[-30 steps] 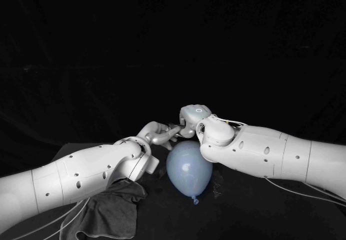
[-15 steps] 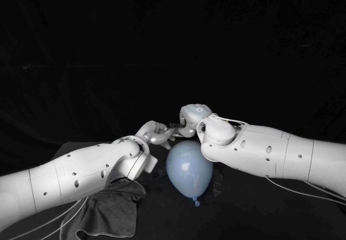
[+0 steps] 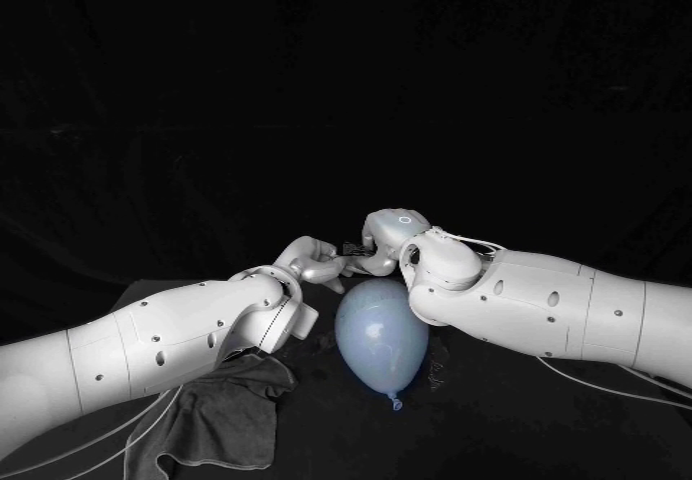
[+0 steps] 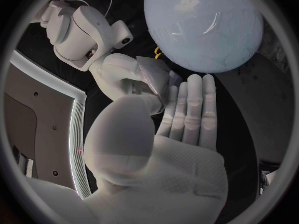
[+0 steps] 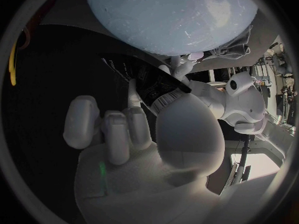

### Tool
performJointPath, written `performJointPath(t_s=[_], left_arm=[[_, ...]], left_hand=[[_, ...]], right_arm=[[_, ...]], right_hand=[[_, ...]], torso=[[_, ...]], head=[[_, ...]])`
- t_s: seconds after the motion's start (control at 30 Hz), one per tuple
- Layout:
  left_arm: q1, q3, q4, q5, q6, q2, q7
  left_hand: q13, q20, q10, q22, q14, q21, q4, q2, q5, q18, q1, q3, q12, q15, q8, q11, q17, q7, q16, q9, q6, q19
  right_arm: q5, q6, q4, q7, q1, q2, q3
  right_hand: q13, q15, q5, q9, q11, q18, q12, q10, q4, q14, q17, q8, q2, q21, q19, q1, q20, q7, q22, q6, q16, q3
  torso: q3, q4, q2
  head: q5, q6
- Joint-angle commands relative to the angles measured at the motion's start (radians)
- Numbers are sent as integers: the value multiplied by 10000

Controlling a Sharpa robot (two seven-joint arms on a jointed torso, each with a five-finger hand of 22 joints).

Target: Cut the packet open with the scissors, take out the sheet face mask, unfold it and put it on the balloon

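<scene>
Packet pinched: left robot hand, right robot hand (fingertips meeting) behind balloon.

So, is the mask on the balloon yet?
No, the balloon is bare blue in the head view, with nothing draped over it.

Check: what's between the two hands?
The packet, with the left hand and right hand both on it, near the balloon. Right wrist view shows it clearly.
</scene>
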Motion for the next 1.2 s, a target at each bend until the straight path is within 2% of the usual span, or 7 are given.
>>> performJointPath(t_s=[0.03,0.4,0.57,0.73,0.87,1.03,1.2], left_arm=[[38,13,-52,57,-301,29,-225],[91,11,-211,-38,-286,186,-459],[124,10,-242,-92,-114,239,-439],[145,9,-245,-113,-236,248,-261],[158,9,-240,-119,-357,225,-113],[253,8,-246,-111,-360,212,-37],[415,5,-290,-107,-251,215,-129]], left_hand=[[-40,2,-108,-10,-31,11,182,-546,-26,115,-516,-489,-91,75,-45,183,-21,180,-9,-34,-106,-109],[-5,63,43,-77,-17,-33,73,-692,-11,150,-981,-1213,2,22,77,100,-53,75,-3,-5,-35,-110],[16,47,185,-88,51,-16,-42,-1162,-15,152,-865,-1611,69,-40,196,34,-52,7,35,39,67,-61],[38,-130,785,1,450,210,-226,35,-7,171,-4,-766,151,-310,426,-252,13,-307,253,115,483,218],[42,-299,1226,144,740,493,-387,156,-5,159,218,-252,132,-443,600,-392,102,-440,464,208,750,398],[40,-508,1714,434,1033,998,-793,53,-7,133,-12,496,5,-594,800,-535,220,-575,723,385,1005,480],[47,-731,2182,983,1289,1862,-1654,-309,-21,115,-846,1610,-184,-721,958,-687,317,-697,979,606,1214,324]], right_arm=[[195,-125,178,438,8,-42,6],[396,-176,420,708,18,-161,6],[425,-191,326,730,20,-134,9],[457,-133,278,733,24,-147,14],[703,-52,187,876,38,-182,16],[1471,-147,120,1673,73,-295,15],[2169,-772,284,2878,89,-544,13]], right_hand=[[1242,-74,-63,316,-48,-170,-48,581,-1782,1062,2628,297,54,-53,-4,-23,23,-120,1659,96,35,1745],[1208,-67,-196,302,-40,-157,-96,566,-1793,1062,2628,310,69,-116,-46,-51,25,-110,1638,62,35,1758],[1188,-64,-266,294,-34,-148,-124,557,-1795,1062,2628,314,75,-153,-71,-65,26,-104,1626,41,35,1759],[1163,-58,-324,287,-27,-133,-159,544,-1789,1062,2628,316,80,-224,-116,-83,28,-96,1605,18,35,1755],[1029,-19,-680,245,17,-61,-352,467,-1721,1062,2628,318,96,-580,-342,-164,50,-50,1498,-126,35,1702],[-1191,565,-1273,-158,675,550,-3541,-1179,-1279,-388,58,-522,-363,-4159,-2660,-449,248,676,434,-1831,-1223,667],[-3521,1151,-2409,-572,1287,713,-6752,-3741,-920,-2656,-2406,-1284,-674,-6596,-4325,-206,665,1326,-389,-2780,-2749,81]], torso=[[3,2,-3],[8,-3,-1],[3,0,1],[4,-5,-6],[-4,-2,-9],[-3,3,-13],[6,-3,-7]], head=[[22,-21],[25,-21],[14,-23],[39,-45],[59,-60],[111,-75],[157,-66]])
